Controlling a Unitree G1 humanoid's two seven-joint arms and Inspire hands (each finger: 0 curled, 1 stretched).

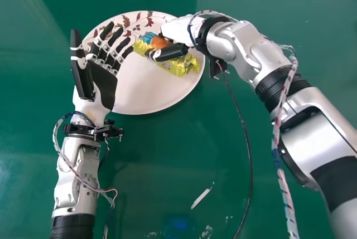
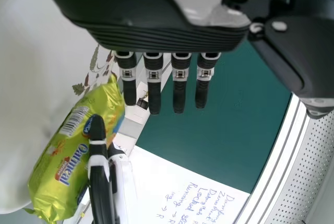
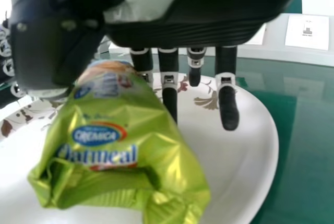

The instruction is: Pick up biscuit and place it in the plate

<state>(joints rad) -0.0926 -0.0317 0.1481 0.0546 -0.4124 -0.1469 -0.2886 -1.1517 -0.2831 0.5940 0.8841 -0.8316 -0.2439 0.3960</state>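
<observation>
Right hand [image 1: 173, 53] is gripping the biscuit [image 1: 187, 66] over the plate [image 1: 150, 94]: thumb laid across the near side of the wrapper, fingers on the far side. At least 1 of the fingers [image 3: 228, 109] stands clear of the pack, near straight. Biscuit is a yellow-green pack, blue and orange toward 1 end, lying slantwise inside the rim in head view. Can't tell if its underside touches the plate.

Left hand [image 1: 101, 77] is open, fingers spread and straight, over the plate's left edge, apart from the biscuit.

Plate is white and round with a leaf pattern along the far rim, sitting on the green bench [image 1: 167, 155]. Nearer the robot: 1 white scrap [image 1: 201, 197] and a few pale marks on the bench. 1 dark cable [image 1: 249, 155] runs down from the right wrist. Left wrist view also has a handwritten sheet [image 2: 182, 198].
</observation>
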